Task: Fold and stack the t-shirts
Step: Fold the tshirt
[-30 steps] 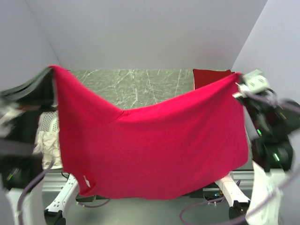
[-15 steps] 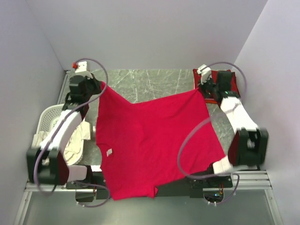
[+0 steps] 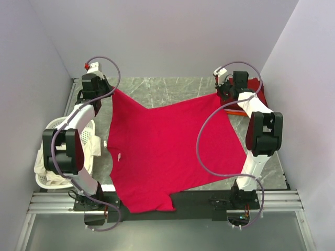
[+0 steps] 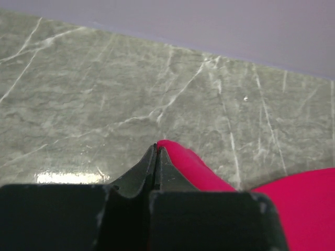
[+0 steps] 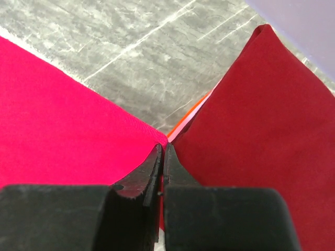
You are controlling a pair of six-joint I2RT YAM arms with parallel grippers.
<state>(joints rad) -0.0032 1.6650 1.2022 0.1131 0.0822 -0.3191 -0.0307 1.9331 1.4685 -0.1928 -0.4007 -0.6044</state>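
At the left edge of the worktop (image 3: 157, 86) a white slotted laundry basket (image 3: 56, 125) holds a cream-white t-shirt (image 3: 95, 148). Near the far-left corner the left gripper (image 3: 111, 91) is clenched on one corner of the crimson t-shirt (image 3: 167, 151); in the wrist view its jaws meet at the tips (image 4: 157, 149) with the red cloth pinched there. The crimson shirt lies spread across the middle of the worktop, stretched between both arms, and its near part drapes over the near edge. Near the far-right corner the right gripper (image 3: 225, 95) is likewise clenched (image 5: 162, 151) on the shirt's other corner. Just beside it, in the far-right corner, a folded dark maroon t-shirt (image 5: 251, 120) rests on an orange t-shirt (image 5: 189, 114) of which only an edge shows.
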